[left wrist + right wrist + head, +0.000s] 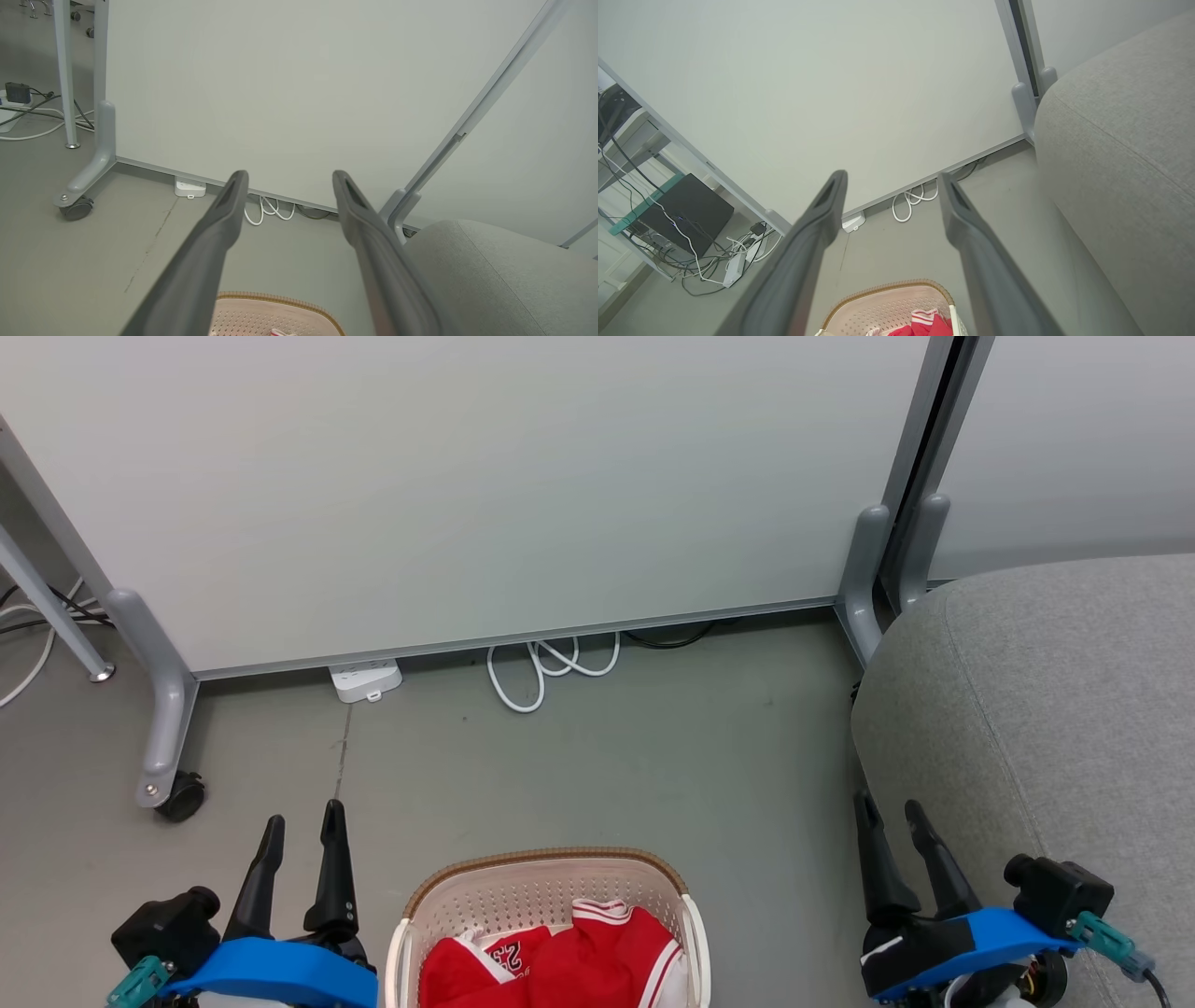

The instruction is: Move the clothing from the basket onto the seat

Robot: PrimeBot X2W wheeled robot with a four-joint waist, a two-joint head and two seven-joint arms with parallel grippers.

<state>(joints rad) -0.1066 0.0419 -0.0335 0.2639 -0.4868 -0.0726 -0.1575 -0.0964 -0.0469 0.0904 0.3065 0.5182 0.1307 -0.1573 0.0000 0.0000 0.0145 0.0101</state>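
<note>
While the clothing [560, 966] lies in the basket [546, 866], the left gripper [303, 823] and right gripper [892, 814] wait parted, empty; next, one must reach down.

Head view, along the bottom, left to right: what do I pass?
In order: left tool → basket holding the red clothing → right tool → grey seat.
</note>
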